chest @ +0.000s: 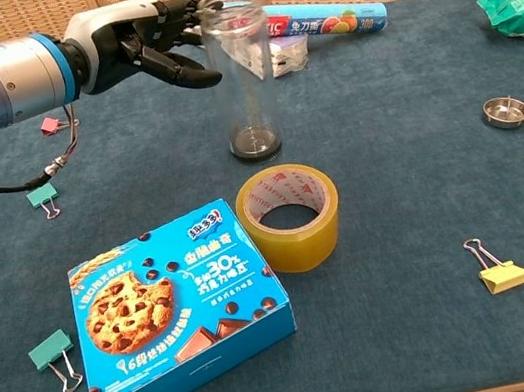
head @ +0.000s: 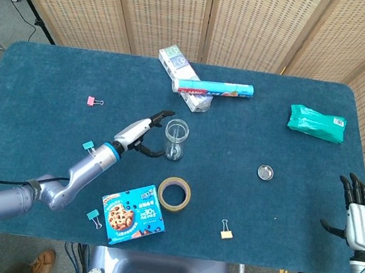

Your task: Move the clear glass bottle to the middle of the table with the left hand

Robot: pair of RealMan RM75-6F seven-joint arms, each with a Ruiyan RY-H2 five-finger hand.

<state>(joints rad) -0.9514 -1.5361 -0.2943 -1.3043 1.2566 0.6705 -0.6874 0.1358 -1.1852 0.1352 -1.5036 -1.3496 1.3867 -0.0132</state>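
- Woven straw-coloured screens [head: 203,19] stand behind a table with a dark blue-green cloth top [head: 57,68].
- The clear glass bottle [chest: 244,77] stands upright near the middle of the table, with its mouth open at the top. Nothing shows inside it.
- Just in front of the bottle lies a yellow roll of sticky tape [chest: 290,215], and it is hollow in the middle.
- Beside the tape lies a flat blue cookie box [chest: 176,311] with its lid closed.
- A small round silver metal dish [head: 266,173] sits well off to the right of the bottle. I cannot tell if anything is in it.
- At the back lie a long tube-shaped box of plastic wrap [head: 216,87] and a white carton [head: 177,69] under it.
- A sealed green packet [head: 316,123] lies near the right edge.
- Little clips are dotted about: a pink one [head: 93,101], two teal ones, such as one by the cookie box [chest: 55,356], and a yellow one [chest: 499,271].
- The left hand [chest: 142,44] reaches in from the left, right beside the top of the bottle. Its fingers [chest: 171,14] are spread apart and point at the bottle. It holds nothing, and I cannot tell if a fingertip touches the glass.
- The right hand [head: 362,215] is at the right edge, off the table, with fingers straight and apart, holding nothing.
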